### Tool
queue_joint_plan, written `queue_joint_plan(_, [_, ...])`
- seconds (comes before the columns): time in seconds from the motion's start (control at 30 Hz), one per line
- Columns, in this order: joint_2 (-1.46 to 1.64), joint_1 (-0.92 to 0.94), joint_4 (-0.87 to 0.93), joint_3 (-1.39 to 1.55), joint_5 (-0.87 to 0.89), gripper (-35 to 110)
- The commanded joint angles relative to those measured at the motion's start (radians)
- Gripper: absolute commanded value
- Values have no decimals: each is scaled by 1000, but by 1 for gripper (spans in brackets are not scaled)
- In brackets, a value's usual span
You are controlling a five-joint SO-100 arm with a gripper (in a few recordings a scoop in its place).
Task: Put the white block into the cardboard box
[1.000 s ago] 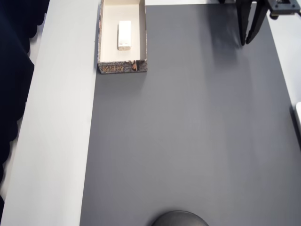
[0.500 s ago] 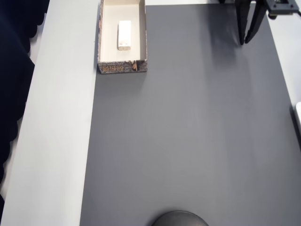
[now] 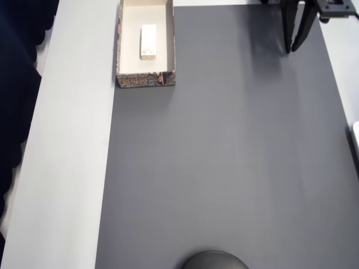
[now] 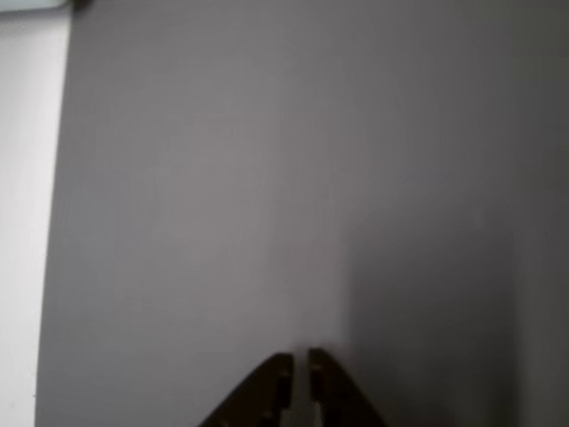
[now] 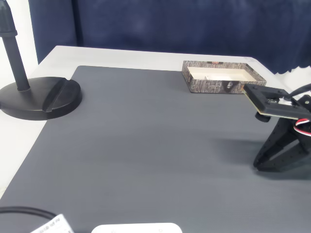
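The white block [image 3: 148,41] is seen lying inside the cardboard box [image 3: 168,39] — judged light, stiff, best gripped across its long sides; the jaws are nearly clenched, empty.

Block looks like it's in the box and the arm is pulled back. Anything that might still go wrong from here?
Little, I think. The white block lies flat inside the cardboard box, clear of its walls. The claw is nearly closed, low over the grey mat, so a careless sweep toward the box might nudge it; the box looks light.
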Motion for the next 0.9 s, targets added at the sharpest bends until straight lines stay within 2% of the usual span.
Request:
queue_joint_plan(0.0, [34,-21,3,18,5,-2])
queue_joint_plan(0.87, [35,-57,8,18,-15,-2])
